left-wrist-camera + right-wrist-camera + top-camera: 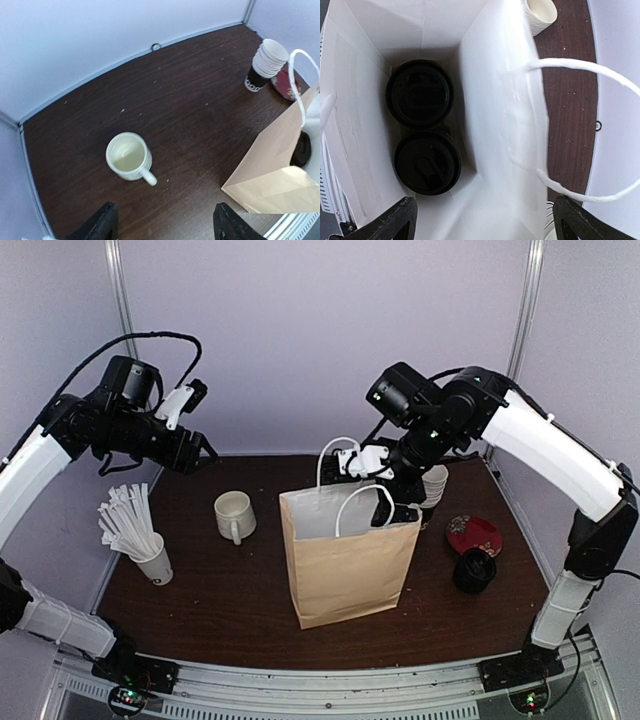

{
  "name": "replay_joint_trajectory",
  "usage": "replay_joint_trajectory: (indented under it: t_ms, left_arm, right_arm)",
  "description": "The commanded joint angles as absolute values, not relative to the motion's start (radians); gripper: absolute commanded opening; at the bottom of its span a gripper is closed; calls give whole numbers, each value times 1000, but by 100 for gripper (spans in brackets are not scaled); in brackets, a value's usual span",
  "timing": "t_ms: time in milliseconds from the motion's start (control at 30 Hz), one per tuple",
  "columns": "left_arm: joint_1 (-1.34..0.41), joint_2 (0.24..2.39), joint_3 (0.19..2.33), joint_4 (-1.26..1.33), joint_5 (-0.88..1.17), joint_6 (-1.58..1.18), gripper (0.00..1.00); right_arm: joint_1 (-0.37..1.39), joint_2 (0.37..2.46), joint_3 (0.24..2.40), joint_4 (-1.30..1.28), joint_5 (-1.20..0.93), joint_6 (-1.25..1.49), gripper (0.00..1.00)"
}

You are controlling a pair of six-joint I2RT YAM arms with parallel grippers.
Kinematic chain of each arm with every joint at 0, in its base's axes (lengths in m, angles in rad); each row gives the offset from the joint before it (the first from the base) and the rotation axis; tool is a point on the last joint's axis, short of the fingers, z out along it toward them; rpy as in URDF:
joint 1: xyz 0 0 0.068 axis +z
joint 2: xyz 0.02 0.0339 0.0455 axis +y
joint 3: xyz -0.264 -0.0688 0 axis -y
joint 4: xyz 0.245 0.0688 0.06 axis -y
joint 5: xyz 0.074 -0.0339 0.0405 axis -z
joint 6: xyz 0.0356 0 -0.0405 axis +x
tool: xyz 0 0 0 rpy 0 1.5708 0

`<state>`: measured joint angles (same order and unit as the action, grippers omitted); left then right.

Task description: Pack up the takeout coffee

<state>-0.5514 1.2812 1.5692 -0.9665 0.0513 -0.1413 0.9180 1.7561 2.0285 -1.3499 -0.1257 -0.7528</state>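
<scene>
1. Coffee cup [419, 93] and second coffee cup [427, 161], both with black lids, stand upright just beside each other at the bottom of the paper bag [490, 100]
2. Right pincer [485, 220] hangs over the bag's open mouth, wide and empty
3. Left pincer [165, 227], partly open and empty, hovers above the white mug [129, 156] on the table [190, 100]

Left arm raised, left claw [165, 207] partly open. Right arm angled down, right claw [484, 200] spread wide.
</scene>
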Motion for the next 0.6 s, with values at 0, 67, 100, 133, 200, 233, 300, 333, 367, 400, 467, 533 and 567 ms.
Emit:
replay_joint_trajectory:
  t_ms: [0,67,100,133,200,233,300,333,367,400,467,533,567]
  left_arm:
    - [-554,1204,1596,-1188,-184,-248,66]
    - [-555,1187,1611,-1257,-242,-297,65]
    - [-554,1180,1620,-1290,-276,-327,65]
    - [-554,1177,1630,-1328,-315,-357,64]
    - [-554,1175,1640,-1396,-382,-403,62]
    - [-554,1177,1633,-1403,-400,-409,61]
    - [-552,1186,1613,-1403,-426,-407,57]
    - [-550,1205,1610,-1403,-448,-407,54]
    - [-547,1222,1610,-1407,-478,-405,51]
    - [-542,1237,1611,-1410,-507,-405,48]
    - [-509,1258,1610,-1404,-533,-408,46]
    - [-473,1268,1599,-1379,-541,-403,42]
    - [-451,1270,1588,-1362,-527,-393,40]
  right_arm:
    - [906,1684,2063,-1327,-79,-770,98]
    - [902,1679,2064,-1317,-67,-772,98]
    - [900,1678,2067,-1314,-63,-771,98]
    - [898,1678,2070,-1312,-57,-771,98]
    - [892,1677,2080,-1309,-43,-764,98]
    - [887,1671,2087,-1308,-42,-758,98]
    - [877,1655,2095,-1298,-38,-749,97]
    - [872,1643,2097,-1293,-36,-747,97]
    - [868,1630,2099,-1288,-33,-747,97]
    - [862,1617,2101,-1284,-31,-748,97]
    - [850,1588,2103,-1277,-31,-749,97]
    - [837,1553,2092,-1260,-33,-744,97]
    - [830,1534,2081,-1248,-33,-743,97]
